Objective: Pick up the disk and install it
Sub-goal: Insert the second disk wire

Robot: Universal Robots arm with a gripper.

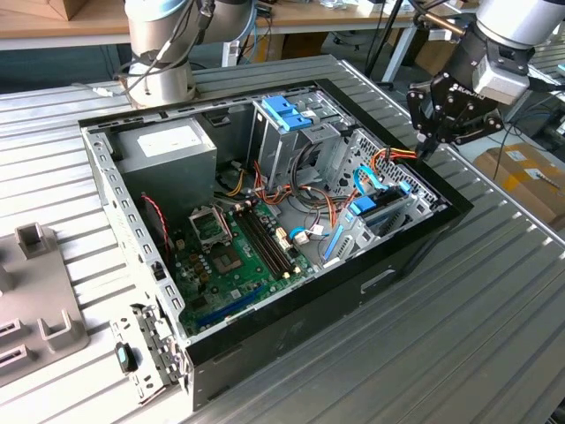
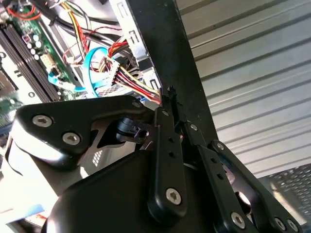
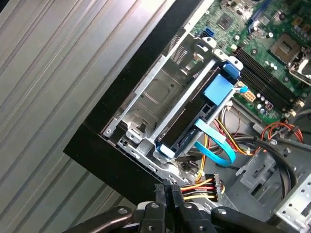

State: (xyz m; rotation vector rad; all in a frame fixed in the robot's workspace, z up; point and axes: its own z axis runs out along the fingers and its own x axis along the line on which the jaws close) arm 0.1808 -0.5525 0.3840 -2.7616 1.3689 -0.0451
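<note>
One open computer case (image 1: 388,265) lies on one tabletop (image 1: 494,336), just below one tool (image 1: 422,146). Inside sit one motherboard (image 1: 234,256) and one grey power supply (image 1: 168,146).

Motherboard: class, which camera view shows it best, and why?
The exterior view: nearly all of the motherboard lies open inside the computer case. Both wrist views catch just a corner of it.

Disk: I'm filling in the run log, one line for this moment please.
disk in drive cage | gripper fingers shut on power wires
</note>
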